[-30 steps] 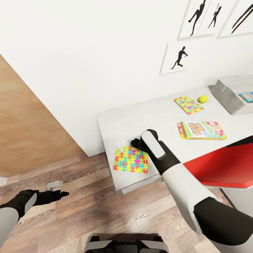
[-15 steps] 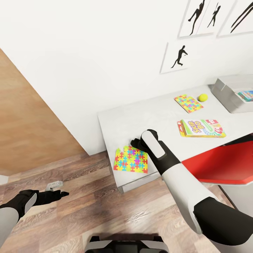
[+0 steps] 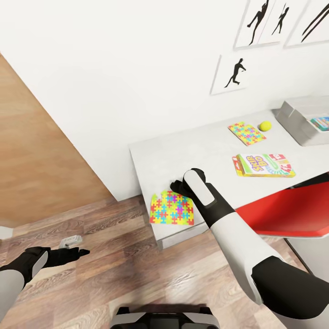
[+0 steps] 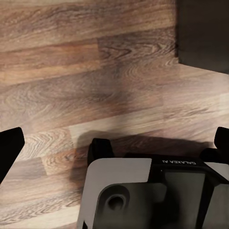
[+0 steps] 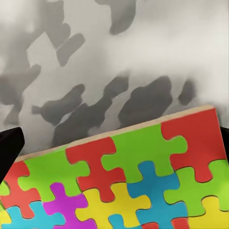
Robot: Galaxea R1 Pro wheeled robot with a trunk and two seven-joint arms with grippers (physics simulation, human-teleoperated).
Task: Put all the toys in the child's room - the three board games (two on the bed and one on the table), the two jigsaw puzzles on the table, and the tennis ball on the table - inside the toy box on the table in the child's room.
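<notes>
Close to the desk's near left corner is a jigsaw (image 3: pixel 172 208), its near edge at the desk's front edge. The right pincer (image 3: pixel 177 186) is at the jigsaw's far edge; the arm hides the fingers in the head view, so I cannot tell whether they are apart or together. In the right wrist view the jigsaw (image 5: pixel 129 181) shows its bright interlocking pieces against the mottled grey desk (image 5: pixel 114 57), with dark fingertips (image 5: pixel 9 145) at both sides of the picture.

Farther right on the desk (image 3: pixel 183 155) lies a board game (image 3: pixel 264 165), flat and well apart from the first jigsaw. Beyond it, near the wall, a second jigsaw (image 3: pixel 246 133) lies flat with the tennis ball (image 3: pixel 265 125) just beside it on the right. The grey toy box (image 3: pixel 299 119) stands at the desk's far right, with something colourful (image 3: pixel 321 122) inside it. A red chair (image 3: pixel 288 212) is near the desk's front at the right.

The left pincer (image 3: pixel 73 252) hangs low at the left over the wood floor (image 3: pixel 105 256), well apart from the desk, its fingers wide apart. In the left wrist view the floor (image 4: pixel 95 71) and the robot's base (image 4: pixel 152 191) lie below.
</notes>
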